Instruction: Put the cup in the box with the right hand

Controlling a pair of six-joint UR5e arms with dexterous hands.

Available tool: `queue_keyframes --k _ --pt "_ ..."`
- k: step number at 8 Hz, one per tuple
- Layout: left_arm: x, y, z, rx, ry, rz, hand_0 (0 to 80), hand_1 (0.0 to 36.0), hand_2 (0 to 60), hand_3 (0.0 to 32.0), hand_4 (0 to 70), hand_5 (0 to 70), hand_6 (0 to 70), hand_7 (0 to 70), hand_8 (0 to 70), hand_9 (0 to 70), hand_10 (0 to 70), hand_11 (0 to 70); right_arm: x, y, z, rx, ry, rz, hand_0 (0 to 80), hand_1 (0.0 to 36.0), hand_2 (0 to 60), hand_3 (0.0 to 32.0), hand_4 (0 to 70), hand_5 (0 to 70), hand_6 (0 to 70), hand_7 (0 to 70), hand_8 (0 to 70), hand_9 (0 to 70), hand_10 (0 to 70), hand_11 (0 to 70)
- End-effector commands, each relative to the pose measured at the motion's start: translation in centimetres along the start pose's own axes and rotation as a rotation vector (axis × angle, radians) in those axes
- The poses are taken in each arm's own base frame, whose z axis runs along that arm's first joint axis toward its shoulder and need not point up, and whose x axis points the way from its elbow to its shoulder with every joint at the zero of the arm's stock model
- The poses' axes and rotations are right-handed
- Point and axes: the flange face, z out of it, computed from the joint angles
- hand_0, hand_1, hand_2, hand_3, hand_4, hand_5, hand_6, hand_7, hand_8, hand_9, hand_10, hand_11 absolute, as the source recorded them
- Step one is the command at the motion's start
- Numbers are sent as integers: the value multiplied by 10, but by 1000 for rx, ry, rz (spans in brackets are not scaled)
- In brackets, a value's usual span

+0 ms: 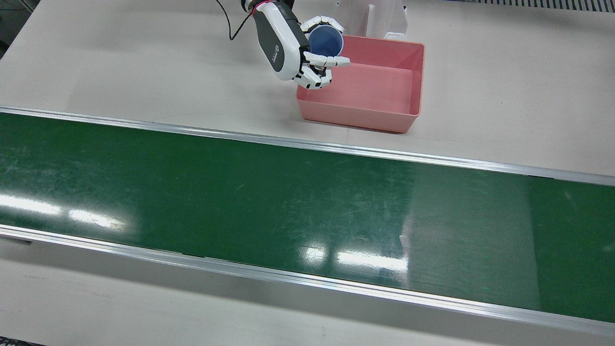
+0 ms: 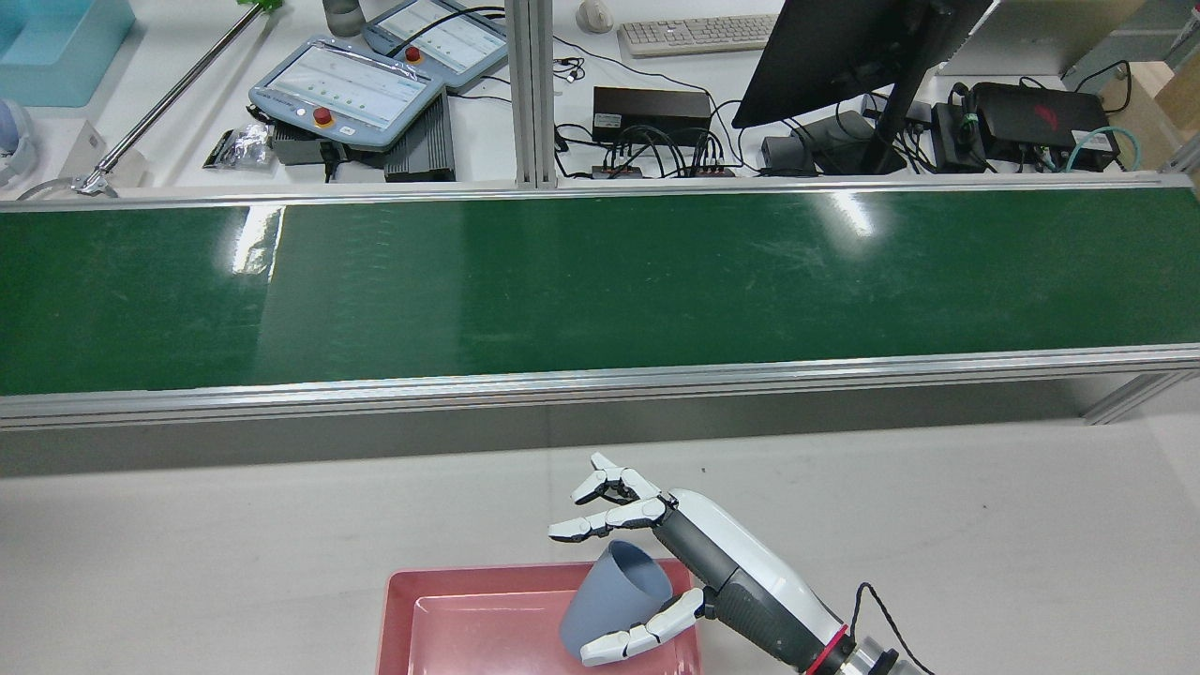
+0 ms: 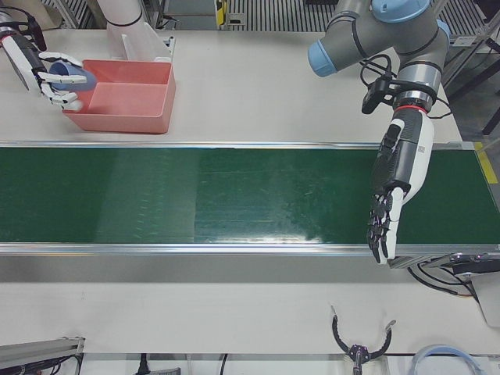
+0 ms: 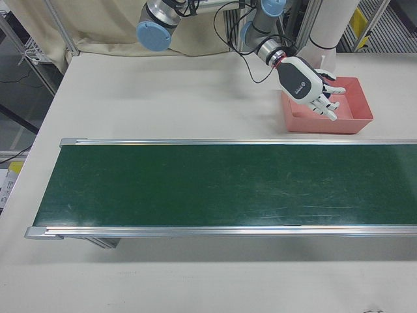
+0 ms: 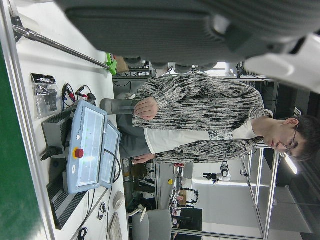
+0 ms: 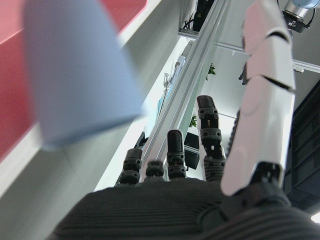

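A grey-blue cup (image 1: 325, 41) hangs tilted over the near-robot corner of the pink box (image 1: 355, 122), its mouth towards the belt. My right hand (image 1: 293, 48) is beside that corner with its fingers spread around the cup. In the right hand view the cup (image 6: 75, 75) is blurred and stands apart from the palm and fingers, over the box's red rim. The rear view shows the cup (image 2: 614, 600) between the thumb below and the fingers above, above the box (image 2: 398, 609). My left hand (image 3: 388, 211) hangs open over the belt's far end, holding nothing.
The green conveyor belt (image 1: 288, 206) with aluminium rails runs across the table in front of the box. A white stand (image 1: 370, 17) rises just behind the box. Teach pendants (image 2: 347, 94), a monitor and cables lie beyond the belt, where a person (image 5: 200, 120) stands.
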Motion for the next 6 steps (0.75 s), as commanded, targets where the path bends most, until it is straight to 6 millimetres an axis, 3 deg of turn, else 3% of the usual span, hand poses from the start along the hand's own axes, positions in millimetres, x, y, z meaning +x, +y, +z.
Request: queue_keyframes --k 1,2,3,4,5,6 --pt "0 -1 -1 1 0 0 0 0 0 0 0 0 0 0 0 0 0 0 3 7 0 -16 -1 22 509 91 18 0 114 43 25 67 58 104 0 0" --pt "0 -1 -1 2 0 0 0 0 0 0 0 0 0 0 0 0 0 0 2 8 -1 -19 0 27 483 79 34 0 102 36 26 80 63 114 0 0" --pt "0 0 0 0 0 0 0 0 0 0 0 0 0 0 0 0 0 0 -9 9 -3 -24 -10 47 493 55 11 0 156 36 28 91 67 122 0 0" --pt "0 0 0 0 0 0 0 0 0 0 0 0 0 0 0 0 0 0 -52 0 1 -22 -81 81 484 75 37 0 137 36 30 98 71 128 0 0" --pt "0 1 0 -1 0 1 0 0 0 0 0 0 0 0 0 0 0 0 -102 -27 -6 6 -151 110 492 79 29 0 139 41 34 111 76 138 0 0" --pt "0 1 0 -1 0 1 0 0 0 0 0 0 0 0 0 0 0 0 -150 -59 -4 3 -201 110 503 112 56 0 147 48 39 126 81 147 5 21"
